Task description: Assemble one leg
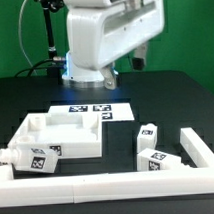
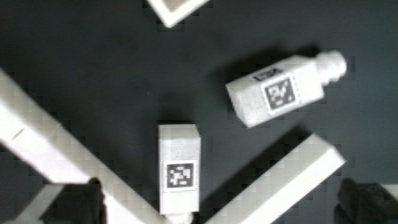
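Note:
In the wrist view a leg (image 2: 182, 165), a small white post with a square tag, lies on the black table. Its near end lies below my two dark fingertips (image 2: 63, 205). My gripper (image 2: 214, 208) is open and holds nothing. It is well above the leg. A second tagged leg (image 2: 281, 90) with a narrower round end lies apart from it, tilted. In the exterior view both legs (image 1: 148, 136) (image 1: 153, 159) lie at the right. The arm's white body (image 1: 103, 35) shows above the fingers there.
The white tray-like tabletop (image 1: 34, 126) lies at the exterior view's left, with a longer tagged piece (image 1: 32, 158) in front of it. The marker board (image 1: 117, 113) lies behind. A white angled rail (image 1: 98, 182) (image 2: 294, 175) borders the front and right, close to the legs.

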{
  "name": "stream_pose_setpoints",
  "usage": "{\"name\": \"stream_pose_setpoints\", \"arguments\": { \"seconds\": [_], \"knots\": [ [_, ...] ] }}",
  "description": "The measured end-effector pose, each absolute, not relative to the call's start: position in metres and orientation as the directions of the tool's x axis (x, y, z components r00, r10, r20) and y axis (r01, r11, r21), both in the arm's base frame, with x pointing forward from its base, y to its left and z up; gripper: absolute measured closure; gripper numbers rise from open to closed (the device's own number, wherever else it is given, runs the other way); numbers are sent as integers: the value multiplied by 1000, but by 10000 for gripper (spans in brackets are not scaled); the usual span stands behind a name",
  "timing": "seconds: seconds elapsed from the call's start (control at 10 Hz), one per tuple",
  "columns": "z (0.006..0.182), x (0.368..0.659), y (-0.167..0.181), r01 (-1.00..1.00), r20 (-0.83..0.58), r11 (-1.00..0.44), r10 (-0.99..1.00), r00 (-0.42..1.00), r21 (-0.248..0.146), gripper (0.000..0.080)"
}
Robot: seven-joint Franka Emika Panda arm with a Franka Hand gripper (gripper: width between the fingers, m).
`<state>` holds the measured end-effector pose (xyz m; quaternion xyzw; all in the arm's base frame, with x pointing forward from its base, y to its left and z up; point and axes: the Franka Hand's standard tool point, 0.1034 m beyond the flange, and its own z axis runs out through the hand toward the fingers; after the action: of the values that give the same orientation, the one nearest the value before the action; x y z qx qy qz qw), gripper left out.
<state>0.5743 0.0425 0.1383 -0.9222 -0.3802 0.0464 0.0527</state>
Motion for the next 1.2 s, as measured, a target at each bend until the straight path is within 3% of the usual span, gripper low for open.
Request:
{"name": "stream_pose_setpoints", "arguments": {
  "seconds": [0.2,0.4,0.9,1.0,1.2],
  "knots": [
    [129,573,71,555,-39,-825,562,827,-107,150],
    [116,577,63,550,-13,-827,555,832,-115,150],
    [114,576,65,551,-15,-827,556,831,-117,150],
    [105,571,69,425,-25,-900,429,903,-94,150],
    [86,566,59,358,-34,-928,363,931,-108,150]
  ]
}}
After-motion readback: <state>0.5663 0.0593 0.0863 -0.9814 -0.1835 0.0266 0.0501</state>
